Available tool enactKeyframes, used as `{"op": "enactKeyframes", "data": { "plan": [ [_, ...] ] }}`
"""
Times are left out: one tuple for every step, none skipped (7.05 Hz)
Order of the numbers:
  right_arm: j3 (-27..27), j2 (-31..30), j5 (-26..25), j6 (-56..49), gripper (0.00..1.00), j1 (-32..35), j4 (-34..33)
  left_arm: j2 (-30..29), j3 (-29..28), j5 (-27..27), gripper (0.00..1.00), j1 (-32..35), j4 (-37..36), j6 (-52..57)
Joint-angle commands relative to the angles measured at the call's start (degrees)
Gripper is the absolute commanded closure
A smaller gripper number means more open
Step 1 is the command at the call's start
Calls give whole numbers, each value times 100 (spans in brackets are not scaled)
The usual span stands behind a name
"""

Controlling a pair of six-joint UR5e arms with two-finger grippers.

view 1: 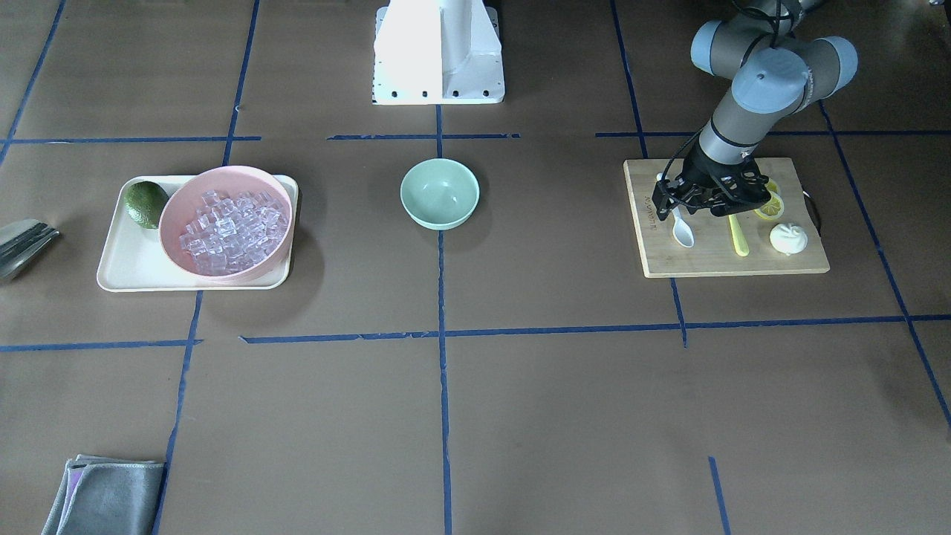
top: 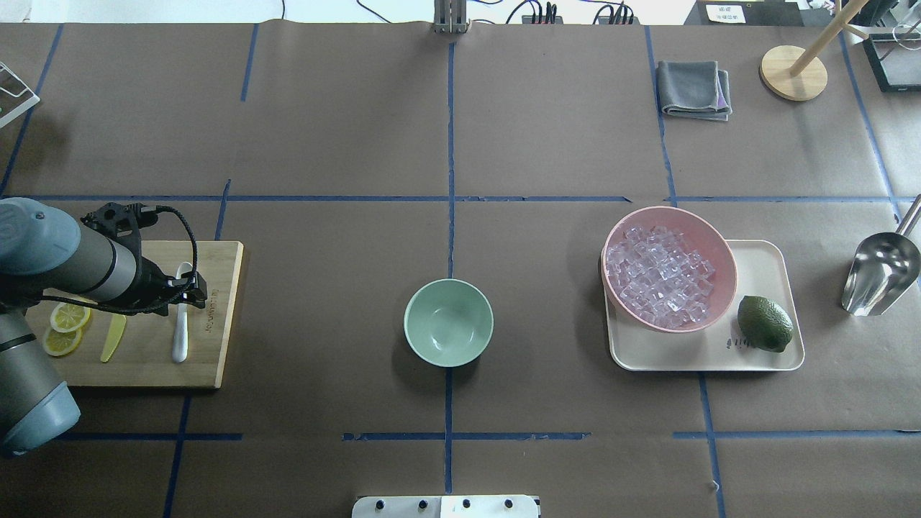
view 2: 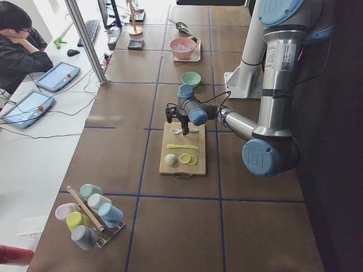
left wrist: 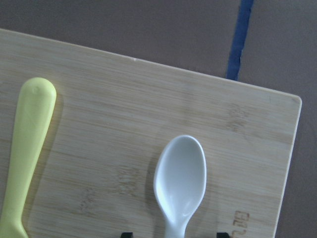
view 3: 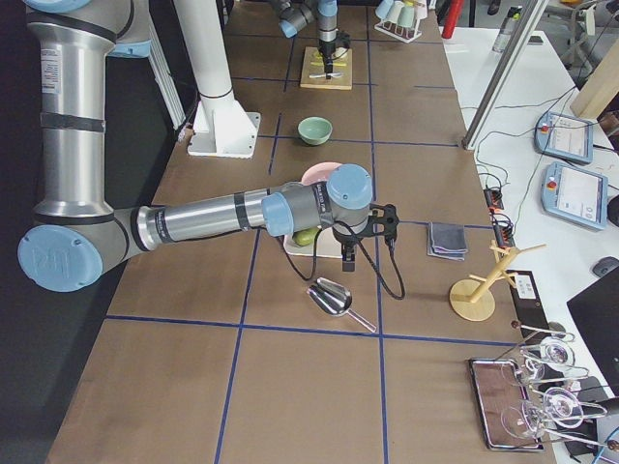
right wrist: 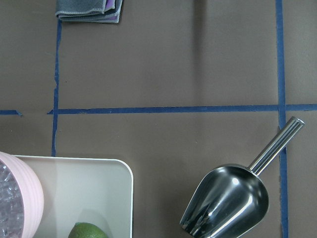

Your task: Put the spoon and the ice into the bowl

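Observation:
The white spoon (top: 180, 332) lies on the wooden cutting board (top: 216, 316), also seen in the front view (view 1: 682, 230) and the left wrist view (left wrist: 181, 176). My left gripper (top: 188, 291) hovers open just over the spoon's handle, with one fingertip on each side of it (left wrist: 173, 234). The ice (top: 662, 277) fills a pink bowl (top: 727, 280) on a cream tray. The mint-green bowl (top: 411, 309) stands empty at the table's centre (view 1: 407, 195). My right gripper (view 3: 348, 253) hangs above the table between the tray and a metal scoop; it is open.
On the board lie a yellow-green knife (top: 113, 337), lemon slices (top: 65, 327) and a white bun (view 1: 787, 238). A lime (top: 764, 323) sits on the tray (top: 763, 259). A metal scoop (top: 879, 273) lies at the right. A grey cloth (top: 694, 88) and a wooden stand (top: 794, 72) are at the far right.

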State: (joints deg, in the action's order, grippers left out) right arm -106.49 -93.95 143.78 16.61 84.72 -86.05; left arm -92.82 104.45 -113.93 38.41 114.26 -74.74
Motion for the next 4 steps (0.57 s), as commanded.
{"op": "enactKeyframes", "data": {
  "plan": [
    [-3, -1, 1, 0, 1, 0, 0, 26, 5, 2, 55, 0, 0, 3],
    [-3, -9, 10, 0, 1, 0, 0, 44, 5, 11, 71, 8, -9, 3],
    [-3, -9, 10, 0, 1, 0, -9, 53, 14, -7, 85, 17, -9, 3],
    [-3, -9, 19, 0, 1, 0, 0, 53, 49, -7, 93, 17, -9, -14]
  ]
}}
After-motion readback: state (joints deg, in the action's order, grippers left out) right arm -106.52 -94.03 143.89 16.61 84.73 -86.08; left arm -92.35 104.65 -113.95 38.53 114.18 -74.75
